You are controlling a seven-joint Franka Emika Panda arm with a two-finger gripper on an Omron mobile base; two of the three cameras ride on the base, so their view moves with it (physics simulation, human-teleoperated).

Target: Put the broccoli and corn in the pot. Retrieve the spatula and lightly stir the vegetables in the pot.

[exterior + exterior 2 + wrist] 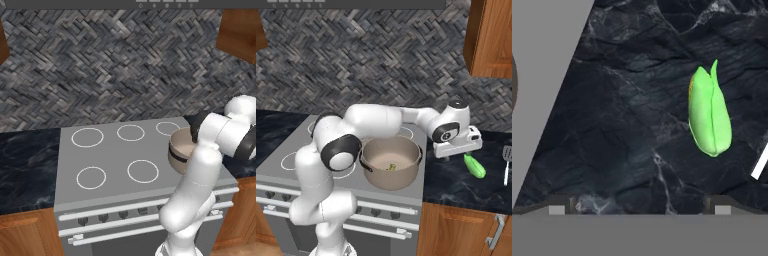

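The beige-tan pot (392, 181) with dark handles stands on the stove's front right burner, and the arm partly hides the pot (178, 152) in the left base view. Inside lies the broccoli (390, 167), a small yellowish-green lump. The corn (475, 166) is a bright green husked piece on the dark counter right of the stove; the hand view shows the corn (709, 114) with a yellow sliver along one edge. My gripper (462, 151) hovers open just left of it, fingertips wide apart (639, 207), nothing between them. The spatula (506, 164) lies farther right, its white handle (759, 166) at the frame's edge.
The grey stove top (110, 150) has several ringed burners. Dark marble counter (466, 187) flanks it on both sides. A wooden wall cabinet (491, 37) hangs above the right counter. The herringbone backsplash (115, 65) closes off the back.
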